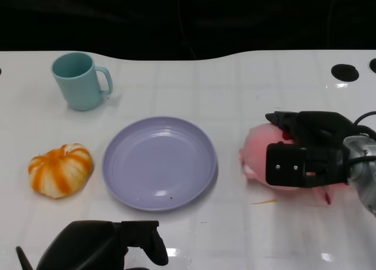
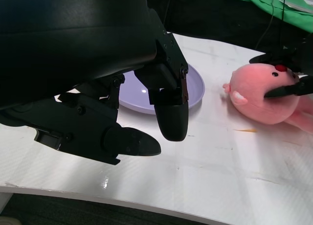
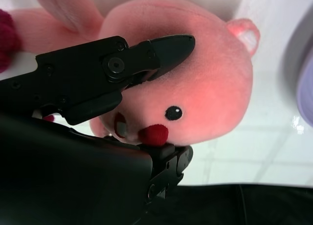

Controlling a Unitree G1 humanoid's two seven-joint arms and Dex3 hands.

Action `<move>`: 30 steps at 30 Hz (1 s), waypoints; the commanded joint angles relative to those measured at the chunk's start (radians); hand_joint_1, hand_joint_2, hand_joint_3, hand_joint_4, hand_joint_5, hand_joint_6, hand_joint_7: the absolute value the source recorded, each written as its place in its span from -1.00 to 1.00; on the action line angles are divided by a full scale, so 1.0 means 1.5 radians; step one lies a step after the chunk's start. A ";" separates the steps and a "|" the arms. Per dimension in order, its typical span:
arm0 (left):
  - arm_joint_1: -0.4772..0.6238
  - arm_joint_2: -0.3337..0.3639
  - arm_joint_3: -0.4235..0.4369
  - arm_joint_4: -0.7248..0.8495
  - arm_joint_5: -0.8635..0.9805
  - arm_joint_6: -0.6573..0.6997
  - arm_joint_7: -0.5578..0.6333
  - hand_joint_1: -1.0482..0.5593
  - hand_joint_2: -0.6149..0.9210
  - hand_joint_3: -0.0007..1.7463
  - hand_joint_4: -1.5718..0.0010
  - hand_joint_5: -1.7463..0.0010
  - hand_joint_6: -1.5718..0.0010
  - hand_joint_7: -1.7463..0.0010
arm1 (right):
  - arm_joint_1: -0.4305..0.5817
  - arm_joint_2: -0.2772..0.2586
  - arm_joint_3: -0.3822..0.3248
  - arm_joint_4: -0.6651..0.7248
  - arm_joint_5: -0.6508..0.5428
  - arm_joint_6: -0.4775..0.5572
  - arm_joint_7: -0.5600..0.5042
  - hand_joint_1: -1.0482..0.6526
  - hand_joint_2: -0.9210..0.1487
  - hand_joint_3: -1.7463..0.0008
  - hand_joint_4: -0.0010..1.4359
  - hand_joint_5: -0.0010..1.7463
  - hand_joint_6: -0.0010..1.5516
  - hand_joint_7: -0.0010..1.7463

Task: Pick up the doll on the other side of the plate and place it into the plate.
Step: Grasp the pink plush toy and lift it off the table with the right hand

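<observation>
The pink doll (image 1: pixel 258 149) lies on the white counter (image 1: pixel 235 82) just to the right of the purple plate (image 1: pixel 160 163), largely hidden in the head view by the right hand (image 1: pixel 305 155), whose fingers (image 3: pixel 161 51) stand open on both sides of it. The left hand (image 1: pixel 97 245), cut off by the frame's lower edge, holds nothing, its fingers curled but apart.

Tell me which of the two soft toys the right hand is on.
The pink doll, right of the plate, under the right hand; the orange striped pumpkin toy lies untouched left of it.
</observation>
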 commanded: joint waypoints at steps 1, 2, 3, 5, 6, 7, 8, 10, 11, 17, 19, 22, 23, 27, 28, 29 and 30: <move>0.003 0.008 0.006 -0.011 0.000 -0.003 0.000 -0.03 1.00 -0.78 0.14 -0.76 0.16 -0.26 | 0.009 0.020 -0.023 0.053 0.028 -0.027 -0.086 -0.15 -1.00 0.96 -0.01 -0.61 0.10 -0.84; 0.003 0.008 0.006 -0.011 -0.001 -0.003 0.000 -0.03 1.00 -0.78 0.15 -0.76 0.16 -0.26 | 0.008 0.025 -0.029 0.067 0.037 -0.039 -0.110 -0.07 -1.00 0.94 0.12 -0.57 0.22 -0.80; 0.003 0.007 0.006 -0.010 -0.003 -0.004 0.001 -0.03 1.00 -0.78 0.15 -0.76 0.16 -0.26 | 0.007 0.028 -0.032 0.079 0.042 -0.051 -0.129 0.01 -0.91 0.75 0.20 -0.04 0.40 -0.71; 0.003 0.007 0.006 -0.013 -0.002 0.001 -0.003 -0.03 1.00 -0.78 0.15 -0.76 0.17 -0.27 | 0.003 0.030 -0.029 0.095 0.045 -0.071 -0.154 0.04 -0.37 0.07 0.22 0.56 0.43 -0.37; 0.003 0.007 0.006 -0.015 -0.001 0.005 -0.006 -0.04 1.00 -0.77 0.15 -0.76 0.17 -0.27 | 0.001 0.029 -0.026 0.098 0.044 -0.076 -0.159 0.02 -0.30 -0.06 0.24 0.82 0.31 0.00; 0.003 0.007 0.006 -0.017 -0.001 0.007 -0.008 -0.04 1.00 -0.77 0.16 -0.76 0.18 -0.27 | 0.000 0.029 -0.023 0.101 0.044 -0.079 -0.163 0.01 -0.29 -0.08 0.26 0.91 0.25 0.17; 0.003 0.008 0.006 -0.016 -0.001 0.006 -0.006 -0.04 1.00 -0.77 0.16 -0.76 0.18 -0.27 | -0.001 0.027 -0.018 0.102 0.040 -0.086 -0.171 0.00 -0.29 -0.09 0.26 0.95 0.21 0.25; 0.003 0.009 0.006 -0.013 -0.001 0.002 -0.003 -0.04 1.00 -0.77 0.15 -0.76 0.17 -0.27 | -0.002 0.024 -0.010 0.104 0.033 -0.098 -0.183 -0.03 -0.51 0.21 0.16 0.89 0.15 0.23; 0.003 0.009 0.006 -0.013 -0.001 0.001 -0.002 -0.03 1.00 -0.77 0.15 -0.76 0.17 -0.27 | -0.003 0.024 -0.007 0.103 0.031 -0.098 -0.185 -0.04 -0.63 0.35 0.14 0.89 0.17 0.20; 0.002 0.010 0.007 -0.014 -0.001 0.003 -0.004 -0.03 1.00 -0.77 0.15 -0.76 0.18 -0.27 | 0.000 0.026 -0.009 0.089 0.038 -0.099 -0.193 -0.04 -0.66 0.35 0.15 1.00 0.09 0.42; 0.002 0.011 0.007 -0.014 0.000 0.002 -0.004 -0.03 1.00 -0.77 0.16 -0.75 0.18 -0.27 | 0.003 0.025 -0.009 0.082 0.039 -0.106 -0.200 -0.05 -0.63 0.34 0.16 1.00 0.07 0.46; 0.002 0.011 0.007 -0.015 0.000 0.000 -0.002 -0.03 1.00 -0.77 0.15 -0.74 0.18 -0.27 | 0.007 0.025 -0.011 0.073 0.041 -0.116 -0.207 -0.04 -0.55 0.26 0.24 1.00 0.01 0.68; 0.002 0.010 0.007 -0.014 0.000 0.000 -0.001 -0.03 1.00 -0.77 0.15 -0.74 0.18 -0.27 | 0.010 0.024 -0.013 0.070 0.042 -0.126 -0.217 -0.03 -0.54 0.24 0.25 1.00 0.00 0.71; 0.004 -0.003 0.008 -0.013 -0.020 0.004 0.002 -0.01 1.00 -0.77 0.15 -0.73 0.17 -0.27 | 0.023 0.023 -0.024 0.051 0.050 -0.163 -0.253 0.01 -0.17 -0.20 0.30 1.00 -0.07 0.97; 0.004 -0.012 0.009 -0.012 -0.035 0.008 0.004 0.01 1.00 -0.77 0.16 -0.77 0.16 -0.28 | 0.028 0.024 -0.029 0.042 0.053 -0.171 -0.260 0.03 -0.08 -0.31 0.29 1.00 -0.06 0.99; 0.005 -0.022 0.012 -0.012 -0.051 0.011 0.005 0.02 1.00 -0.77 0.16 -0.79 0.16 -0.30 | 0.034 0.025 -0.034 0.035 0.058 -0.183 -0.272 0.05 -0.02 -0.37 0.29 1.00 -0.05 0.99; 0.006 -0.028 0.013 -0.012 -0.062 0.012 0.007 0.02 0.99 -0.77 0.19 -0.83 0.18 -0.33 | 0.037 0.026 -0.038 0.032 0.061 -0.191 -0.279 0.06 0.05 -0.44 0.31 1.00 -0.03 0.99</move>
